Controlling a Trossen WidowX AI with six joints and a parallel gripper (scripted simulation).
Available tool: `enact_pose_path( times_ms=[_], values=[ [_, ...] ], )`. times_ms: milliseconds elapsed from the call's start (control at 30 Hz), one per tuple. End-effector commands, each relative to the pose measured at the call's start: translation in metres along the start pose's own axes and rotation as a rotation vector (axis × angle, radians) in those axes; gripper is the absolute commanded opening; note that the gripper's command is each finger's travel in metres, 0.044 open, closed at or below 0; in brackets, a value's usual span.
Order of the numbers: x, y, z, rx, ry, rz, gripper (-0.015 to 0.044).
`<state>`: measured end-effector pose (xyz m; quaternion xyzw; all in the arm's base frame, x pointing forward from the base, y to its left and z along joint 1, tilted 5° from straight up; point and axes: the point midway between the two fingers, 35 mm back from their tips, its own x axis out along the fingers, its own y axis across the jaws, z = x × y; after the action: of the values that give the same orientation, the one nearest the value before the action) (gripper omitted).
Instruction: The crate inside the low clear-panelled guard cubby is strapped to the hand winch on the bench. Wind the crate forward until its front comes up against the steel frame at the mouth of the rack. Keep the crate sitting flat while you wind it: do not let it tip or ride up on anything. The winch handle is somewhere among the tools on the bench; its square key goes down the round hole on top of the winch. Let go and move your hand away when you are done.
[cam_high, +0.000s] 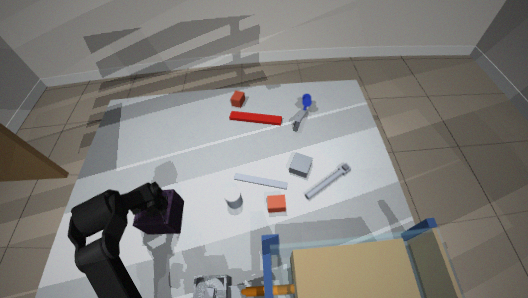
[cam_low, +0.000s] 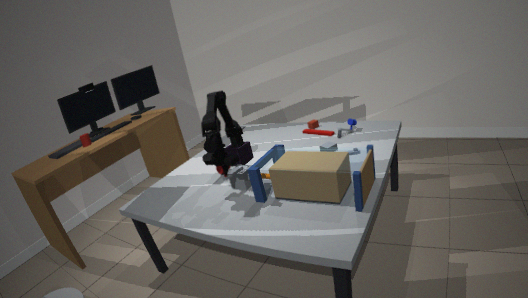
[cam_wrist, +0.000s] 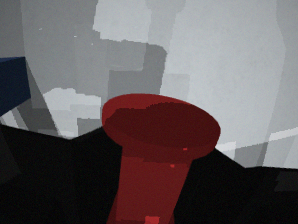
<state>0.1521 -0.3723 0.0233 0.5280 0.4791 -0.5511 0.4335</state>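
Note:
My gripper (cam_wrist: 152, 123) is shut on a red-knobbed handle (cam_low: 220, 170) (cam_wrist: 160, 127), the knob facing the wrist camera. It is held above the bench, left of the winch; a dark purple block (cam_high: 167, 215) (cam_low: 239, 154) at the arm's end hides the fingertips in the top view. The handle's key end is not visible. The winch (cam_high: 212, 286) is cut off by the lower edge of the top view. An orange strap (cam_high: 255, 291) (cam_low: 266, 176) runs to the tan crate (cam_high: 350, 270) (cam_low: 310, 172). The crate sits flat, with a gap between its front and the blue frame (cam_high: 269, 245) (cam_low: 258, 185).
A clear panel spans the cubby. Beyond the winch lie a grey cylinder (cam_high: 234, 201), a flat bar (cam_high: 260, 180), an orange block (cam_high: 276, 203), a grey block (cam_high: 300, 165) and a wrench (cam_high: 326, 182). Farther back are a red bar (cam_high: 255, 118), a red block (cam_high: 237, 99) and a blue-knobbed tool (cam_high: 306, 100).

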Motion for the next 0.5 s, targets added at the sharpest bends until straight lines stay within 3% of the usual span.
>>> enact_pose_path(
  times_ms=[0,467],
  values=[
    [-0.002,0.022,-0.009,-0.026,0.011,0.034,0.0000],
    [-0.003,0.043,-0.016,-0.026,0.012,0.036,0.0000]
  ],
)
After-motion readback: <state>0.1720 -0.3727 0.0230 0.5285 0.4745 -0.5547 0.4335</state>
